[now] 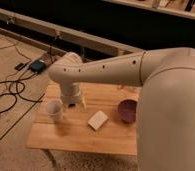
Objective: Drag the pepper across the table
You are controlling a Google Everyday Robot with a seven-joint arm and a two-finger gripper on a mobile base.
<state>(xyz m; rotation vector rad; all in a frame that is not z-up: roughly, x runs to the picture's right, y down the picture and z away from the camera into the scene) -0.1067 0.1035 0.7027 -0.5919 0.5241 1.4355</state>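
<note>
a sideways pull could knock over the white cup (54,109), once the tool (75,103), now well above the counter (81,140), comes down just right of the cup. the pepper is not visible, probably hidden under the tool. how far the tool is open, or what it holds, i cannot tell.

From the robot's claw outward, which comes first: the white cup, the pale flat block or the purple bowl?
The claw hangs over the table, toward its left part as pictured.
1. White cup, right beside it, picture's left.
2. Pale flat block, nearer the front middle.
3. Purple bowl, farthest, picture's right.
</note>
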